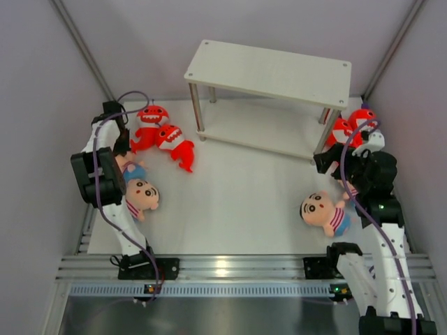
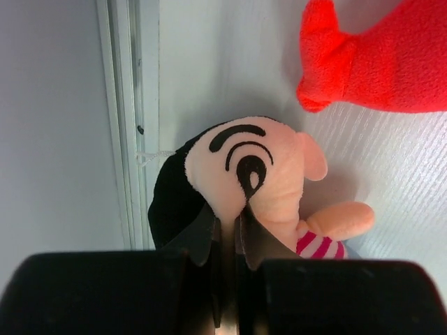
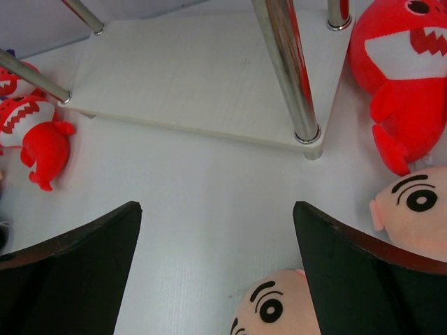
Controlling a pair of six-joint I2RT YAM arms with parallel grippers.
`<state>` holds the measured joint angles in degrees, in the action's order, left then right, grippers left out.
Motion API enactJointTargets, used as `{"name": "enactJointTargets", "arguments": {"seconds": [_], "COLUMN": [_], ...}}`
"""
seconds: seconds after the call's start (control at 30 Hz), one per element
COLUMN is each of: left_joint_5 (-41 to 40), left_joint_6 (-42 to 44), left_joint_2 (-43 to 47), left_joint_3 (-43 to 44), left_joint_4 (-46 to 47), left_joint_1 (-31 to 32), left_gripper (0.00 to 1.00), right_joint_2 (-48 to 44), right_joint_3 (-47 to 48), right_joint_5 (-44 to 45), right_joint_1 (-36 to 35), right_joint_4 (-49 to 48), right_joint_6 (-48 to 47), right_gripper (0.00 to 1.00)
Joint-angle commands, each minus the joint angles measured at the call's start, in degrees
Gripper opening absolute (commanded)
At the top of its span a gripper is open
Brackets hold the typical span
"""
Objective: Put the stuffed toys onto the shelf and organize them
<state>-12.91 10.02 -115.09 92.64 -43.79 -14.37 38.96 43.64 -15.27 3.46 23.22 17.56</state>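
**Now: left arm has a doll by the head, shelf lies far-right of it**

Firstly, the left gripper (image 2: 227,225): its two dark fingers are nearly closed and pinch the head of a big-headed peach boy doll with black hair and pink-striped shirt (image 2: 244,174). I think they catch a fold of plush, but the contact point is partly hidden. This doll lies on the white table (image 1: 244,202) just beside the grey left rail (image 2: 126,105). The tail of a red plush shark (image 2: 377,63) is near its head.

The two-tier shelf of white boards on thin silver legs (image 1: 272,70) stands away from this gripper, to the far right across the table. Its long axis runs approx. left-right, a little slanted. No toy is on the top board.

The right gripper (image 3: 215,209) is spread wide w/ nothing inside and looks at the near-right shelf leg (image 3: 286,70), so the right arm is the nearer one. Two more peach boy dolls (image 3: 269,307) and a red shark with white toothy mouth (image 3: 405,77) lie around it.

Toys are soft and will squash; the boards are hard and smooth and the legs shiny.
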Motion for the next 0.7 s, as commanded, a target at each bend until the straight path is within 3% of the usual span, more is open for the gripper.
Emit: {"name": "enactJointTargets", "arguments": {"seconds": [0.0, 0.2, 0.33, 0.43, 0.53, 0.57, 0.6, 0.63, 0.67], "left_joint_5": [2.09, 10.51, 24.48, 31.17, 38.47, 40.4, 41.63, 42.43, 42.09], "left_joint_6": [-0.26, 0.26, -0.09, -3.24, -7.11, -9.04, -9.75, -9.76, -9.84], "left_joint_2": [6.87, 21.0, 30.69, 35.28, 36.34, 36.69, 36.95, 37.04, 37.74], "left_joint_3": [-0.62, -0.18, 1.14, 3.07, 5.18, 5.44, 5.71, 6.06, 6.15], "left_joint_4": [-1.12, -1.12, -1.12, -1.47, -3.05, -3.06, -3.06, -3.06, -2.97], "left_joint_1": [-0.75, -0.57, -0.22, 0.66, 0.57, 0.66, 1.01, 1.45, 1.97], "left_gripper": [0.0, 0.0, 0.0, 0.0, 0.0, 0.0, 0.0, 0.0, 0.0], "right_joint_2": [-1.17, -3.8, -1.96, 1.98, 10.06, 12.95, 20.03, 23.76, 27.27], "right_joint_3": [3.64, 6.81, 11.28, 15.94, 21.47, 25.93, 28.84, 34.88, 37.72], "right_joint_5": [0.94, -0.19, -8.63, -3.65, 12.49, 18.11, 27.04, 28.78, 27.76], "right_joint_1": [-0.65, -0.65, -1.96, -10.03, -26.52, -38.33, -44.36, -54.34, -57.4], "right_joint_4": [-2.23, -1.86, -5.63, -8.79, -10.3, -10.74, -10.74, -10.92, -11.7], "right_joint_6": [-1.12, -2.35, -1.31, 0.02, -4.27, -9.42, -12.09, -14.11, -15.18], "right_gripper": [0.91, 0.88, 0.75, 0.71, 0.72, 0.74, 0.79, 0.82, 0.84]}}
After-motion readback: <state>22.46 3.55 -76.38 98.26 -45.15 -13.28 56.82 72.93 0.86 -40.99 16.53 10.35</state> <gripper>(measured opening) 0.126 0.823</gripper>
